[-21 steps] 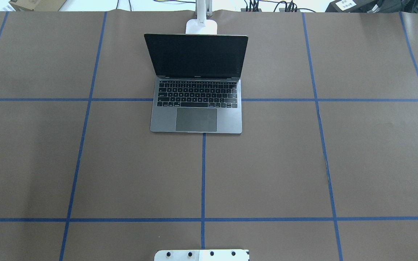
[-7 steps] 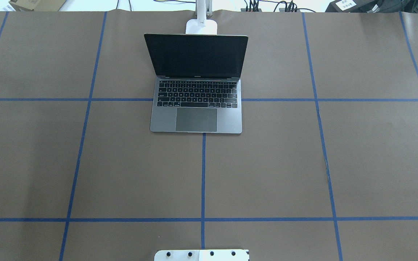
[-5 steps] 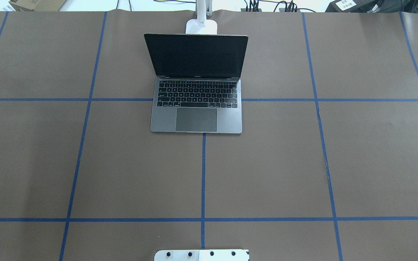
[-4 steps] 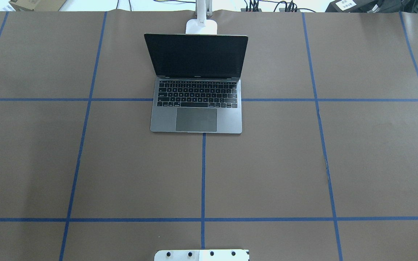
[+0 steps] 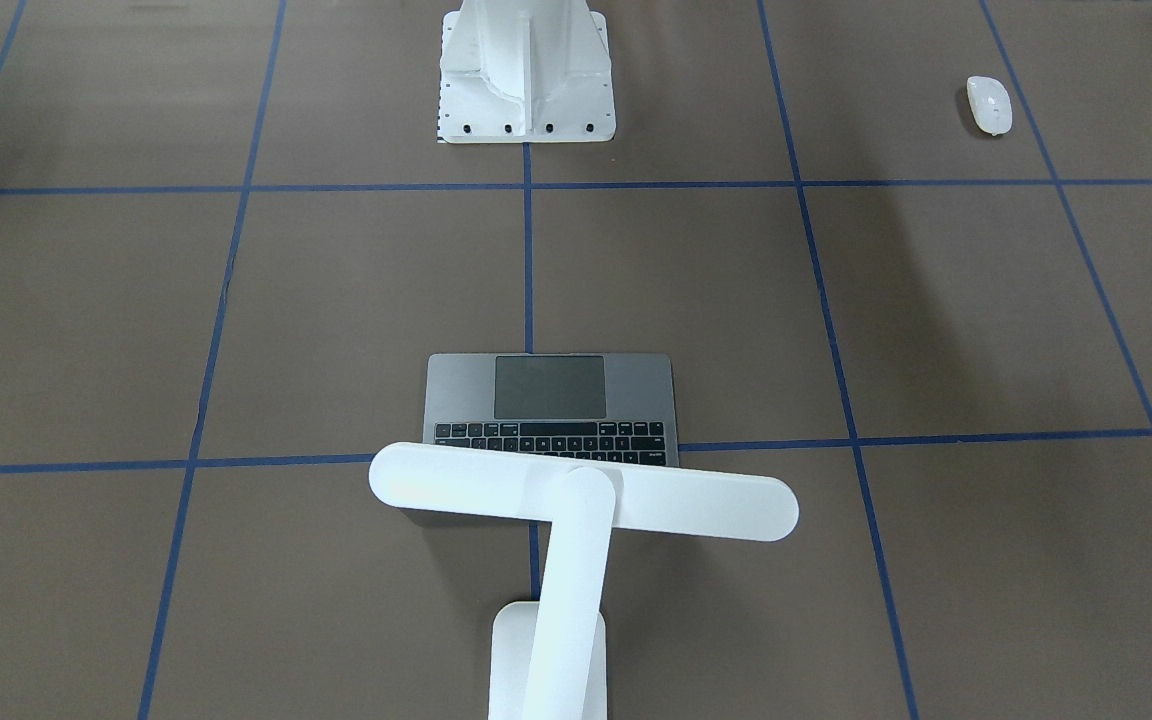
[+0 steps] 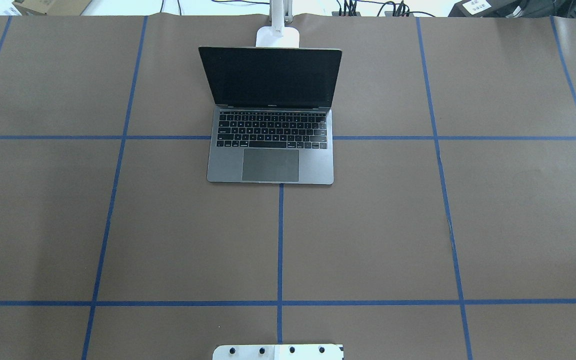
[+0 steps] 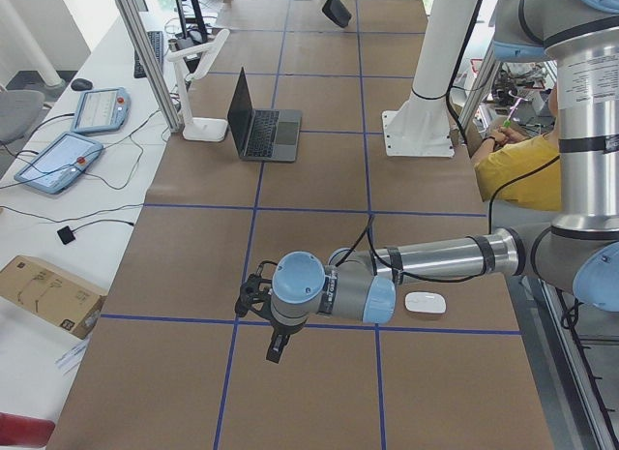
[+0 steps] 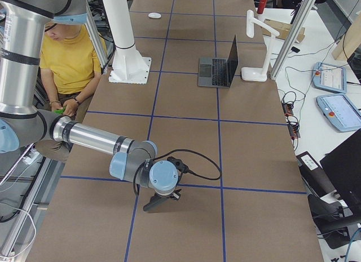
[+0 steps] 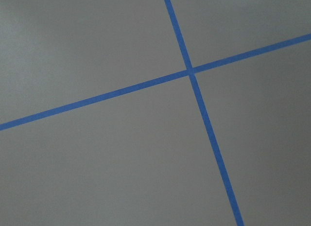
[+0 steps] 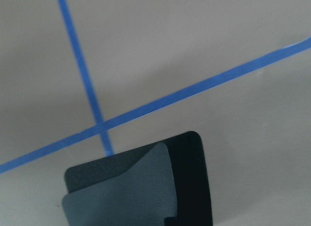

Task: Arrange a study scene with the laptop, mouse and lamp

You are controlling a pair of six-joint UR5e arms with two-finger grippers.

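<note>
Left arm [image 7: 435, 258] outstretched low near mouse [image 7: 425, 302], right arm [image 8: 93, 138] outstretched low

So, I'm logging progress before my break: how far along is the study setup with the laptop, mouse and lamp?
Looks done: the laptop sits open and the lamp stands right behind it. In hand: unclear; a dark rounded-corner pad shows in the right wrist view, but whether it is gripped can't be told. Left: the mouse lies far from the laptop, off on the robot's left near its edge of the table.
</note>
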